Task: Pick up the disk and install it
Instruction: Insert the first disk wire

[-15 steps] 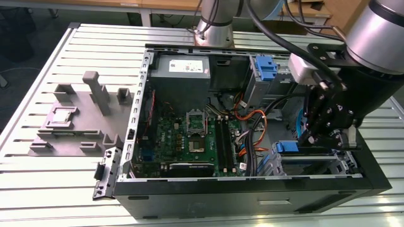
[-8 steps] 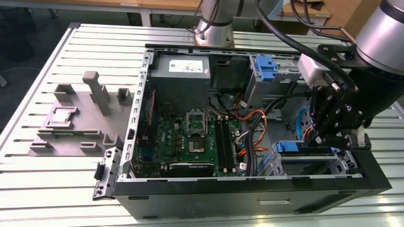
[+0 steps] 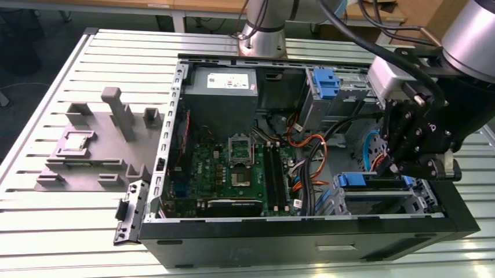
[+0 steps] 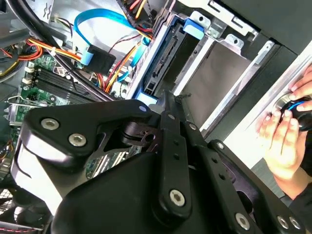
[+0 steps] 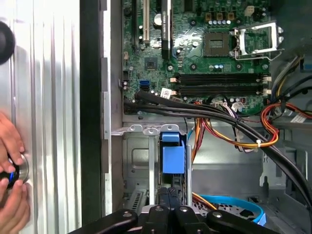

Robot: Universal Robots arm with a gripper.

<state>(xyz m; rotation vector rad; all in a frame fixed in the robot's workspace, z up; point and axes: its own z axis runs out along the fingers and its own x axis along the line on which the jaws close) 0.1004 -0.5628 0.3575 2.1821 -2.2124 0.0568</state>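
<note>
Right now we see the disk standing on its edge inside the drive bay of the open computer case, in the corner at the exterior view's right. Its blue bracket shows in both wrist views, and the body is mostly hidden between the metal walls of the bay. The gripper hangs directly over the disk's exposed edge. Its two fingers are pressed together with nothing between them, and the tips are at the bracket; we cannot tell if they touch it. Beside the bay run black, orange and yellow cables, and further inside lies the green motherboard. A grey power supply box sits at the far wall of the case. Outside the case, a person's hand rests on a round knob on the slatted table.
</note>
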